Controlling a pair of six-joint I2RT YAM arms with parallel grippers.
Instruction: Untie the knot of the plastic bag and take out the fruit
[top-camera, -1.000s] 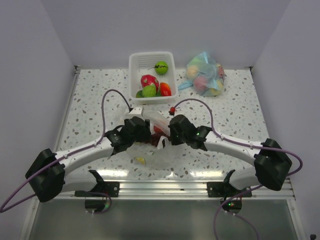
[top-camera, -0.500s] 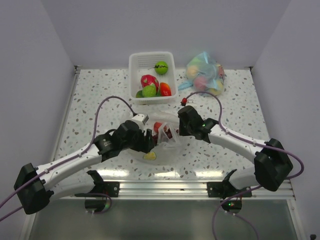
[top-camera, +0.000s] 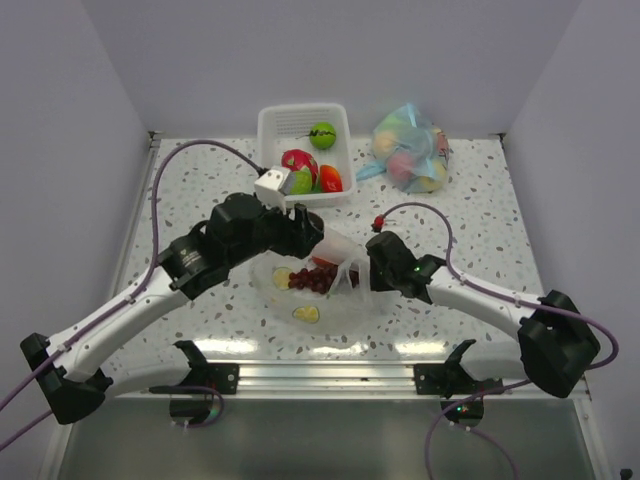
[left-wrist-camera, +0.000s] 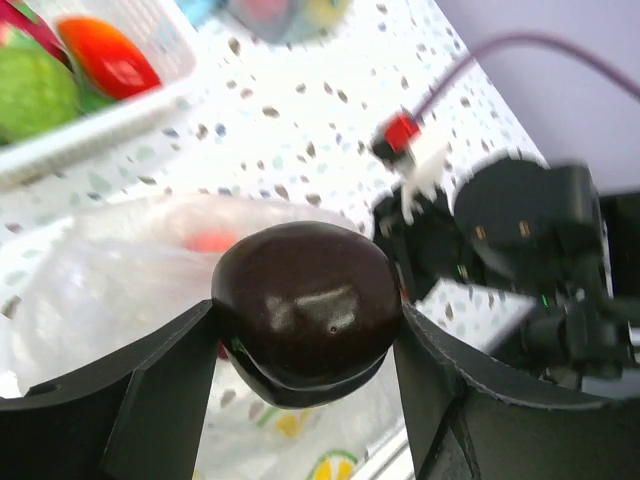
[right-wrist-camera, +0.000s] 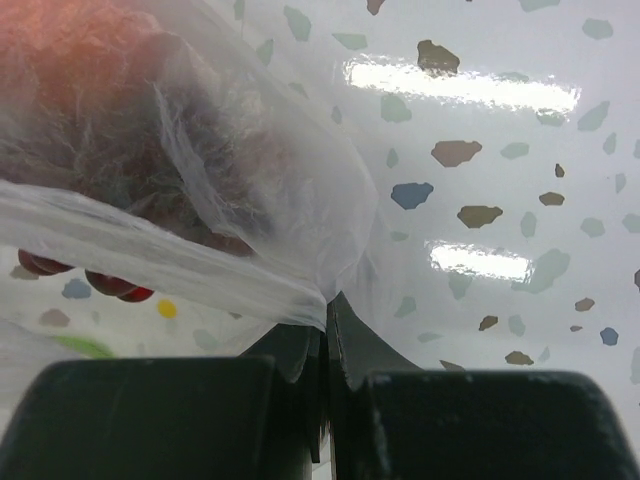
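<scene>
- The plastic bag (right-wrist-camera: 230, 230) lies crumpled on the table (top-camera: 190, 190), in the middle, between the two arms and on the near side of the white basket (top-camera: 268, 130).
- Through the film we see dark grapes (top-camera: 312, 279), a lime slice (top-camera: 282, 277) and a citrus slice (top-camera: 305, 314) at its near edge.
- The right gripper (right-wrist-camera: 327, 330) has its fingers pressed together, pinching a fold of the bag's film at its right side, low over the table.
- The left gripper (left-wrist-camera: 303, 322) is clamped on a round dark fruit (left-wrist-camera: 300, 290), one finger on each side. It is held in the air over the bag's far edge, just short of the basket.
- The basket holds a green lime (top-camera: 322, 134), a red-and-green piece (top-camera: 298, 165) and an orange-red piece (top-camera: 330, 178).
- The blue-tinted bag (top-camera: 410, 150) sits to the right of the basket, apart from both arms.
</scene>
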